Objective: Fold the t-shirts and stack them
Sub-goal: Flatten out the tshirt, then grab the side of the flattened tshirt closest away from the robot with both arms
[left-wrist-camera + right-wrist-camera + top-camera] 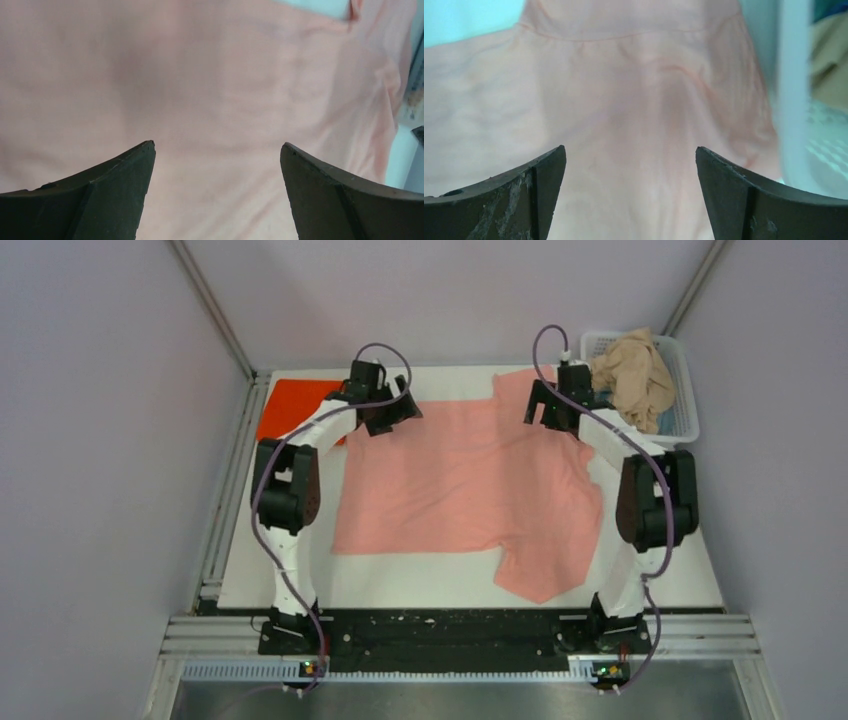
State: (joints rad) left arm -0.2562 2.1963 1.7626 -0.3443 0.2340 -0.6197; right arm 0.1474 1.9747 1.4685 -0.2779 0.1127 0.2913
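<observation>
The 2 arm bases sit on the black rail at the near edge of the counter [400, 580]. Just beyond them a bare white strip runs along the near hem of the salmon-pink t-shirt [470, 480]. The shirt lies spread flat across the middle of the counter, with 1 sleeve flopping toward the near edge on the right. Narrow white margins show to its left and right, partly under the left arm [290, 485] and right arm [655, 495].

Farther back, the left jaws stand wide over the shirt's far left corner and the right jaws stand wide over its far right shoulder. Neither holds anything, and pink cloth shows between both pairs.

At the far left corner the orange-red t-shirt [295, 405] lies flat, touching the pink one. At the far right, the beige-tan t-shirt [635, 375] is bunched in a white basket [685, 420].
</observation>
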